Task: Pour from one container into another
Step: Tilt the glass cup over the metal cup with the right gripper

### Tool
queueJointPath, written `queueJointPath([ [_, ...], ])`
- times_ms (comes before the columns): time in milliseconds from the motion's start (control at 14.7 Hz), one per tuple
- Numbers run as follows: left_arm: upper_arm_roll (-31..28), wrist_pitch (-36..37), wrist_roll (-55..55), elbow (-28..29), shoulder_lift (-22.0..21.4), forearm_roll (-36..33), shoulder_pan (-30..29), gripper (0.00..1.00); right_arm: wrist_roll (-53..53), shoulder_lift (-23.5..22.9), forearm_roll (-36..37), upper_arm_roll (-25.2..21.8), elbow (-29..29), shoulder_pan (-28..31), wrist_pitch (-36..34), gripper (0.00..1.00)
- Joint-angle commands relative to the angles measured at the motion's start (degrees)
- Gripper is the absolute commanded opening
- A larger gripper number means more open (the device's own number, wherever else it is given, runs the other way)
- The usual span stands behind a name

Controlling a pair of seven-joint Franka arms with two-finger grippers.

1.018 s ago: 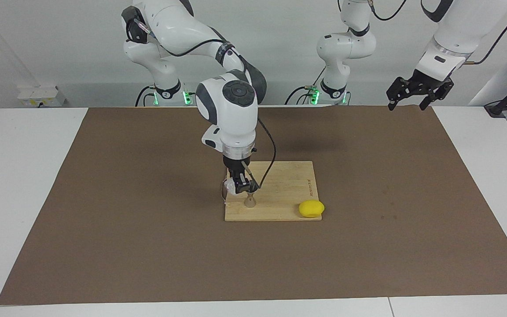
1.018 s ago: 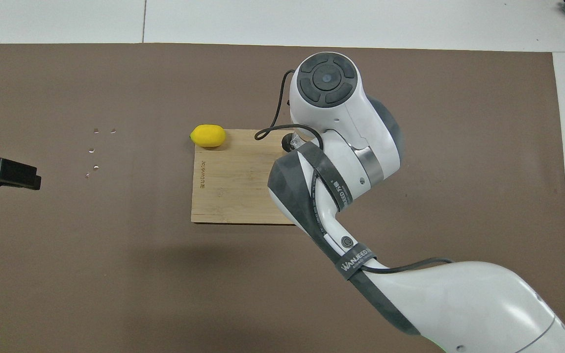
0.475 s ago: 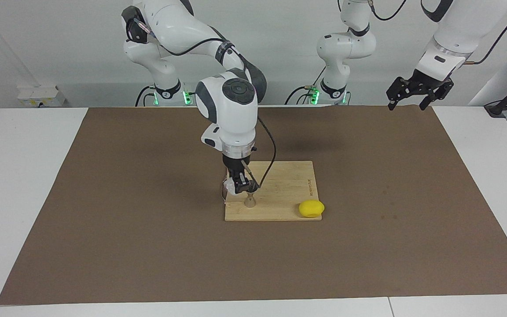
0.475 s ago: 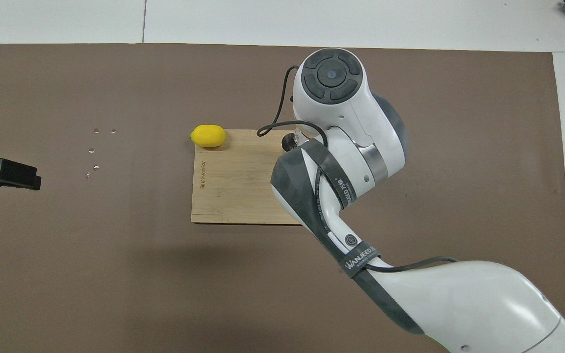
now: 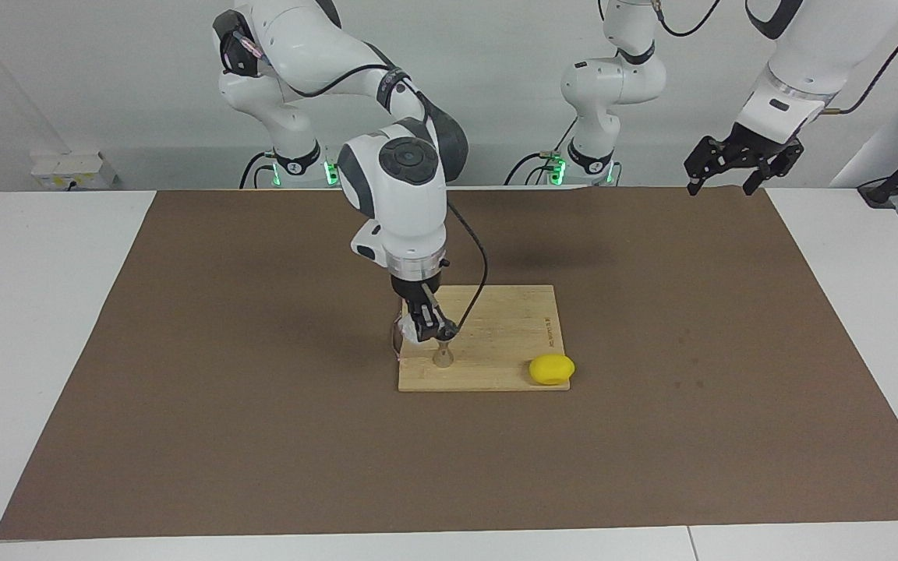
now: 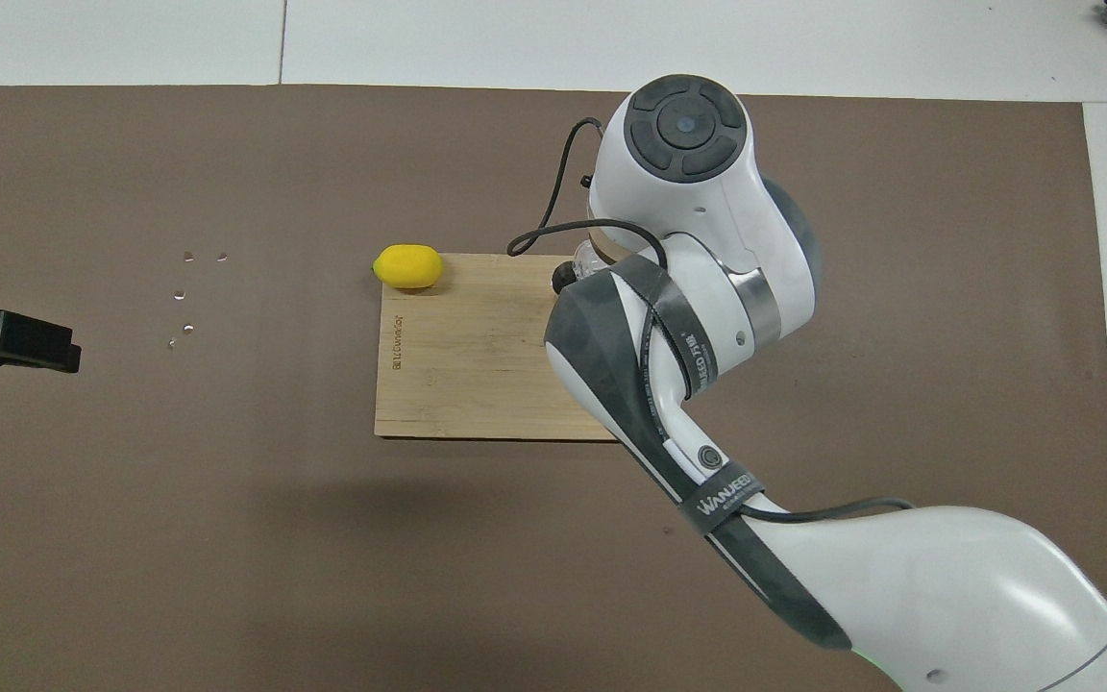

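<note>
Overhead view: right arm hides its own gripper and part of the glass; the jigger shows at its left edge. Left gripper cut off at 9 o'clock edge. Facing view: glass mostly covered by right gripper.

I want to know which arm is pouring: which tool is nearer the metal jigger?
Right. The right tool is directly above the jigger, holding the glass tumbler; the left tool waits over the mat's edge.

Yellow lemon, pale bamboo board, brown mat, silvery jigger.
</note>
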State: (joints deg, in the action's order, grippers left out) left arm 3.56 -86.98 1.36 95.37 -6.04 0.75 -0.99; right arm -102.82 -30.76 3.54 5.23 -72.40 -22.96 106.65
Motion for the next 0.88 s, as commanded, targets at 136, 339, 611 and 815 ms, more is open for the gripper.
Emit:
queueJointPath([
  [136, -0.48, 0.76, 0.05, 0.17, -0.47, -0.40, 0.46, 1.00, 0.78, 0.27, -5.20, 0.31, 0.51, 1.77, -0.48, 0.00],
  [339, -0.48, 0.76, 0.05, 0.17, -0.47, -0.31, 0.46, 1.00, 0.96, 0.27, -9.31, 0.31, 0.24, 3.35, -0.39, 0.00],
  [611, -0.48, 0.76, 0.05, 0.17, -0.47, -0.40, 0.46, 1.00, 3.24, 0.35, -11.97, 0.39, -0.72, 4.41, 0.84, 0.00],
  [815, -0.48, 0.76, 0.05, 0.17, -0.47, -0.40, 0.46, 1.00, 4.47, 0.79, -14.94, 0.39, -1.86, 5.20, 0.92, 0.00],
])
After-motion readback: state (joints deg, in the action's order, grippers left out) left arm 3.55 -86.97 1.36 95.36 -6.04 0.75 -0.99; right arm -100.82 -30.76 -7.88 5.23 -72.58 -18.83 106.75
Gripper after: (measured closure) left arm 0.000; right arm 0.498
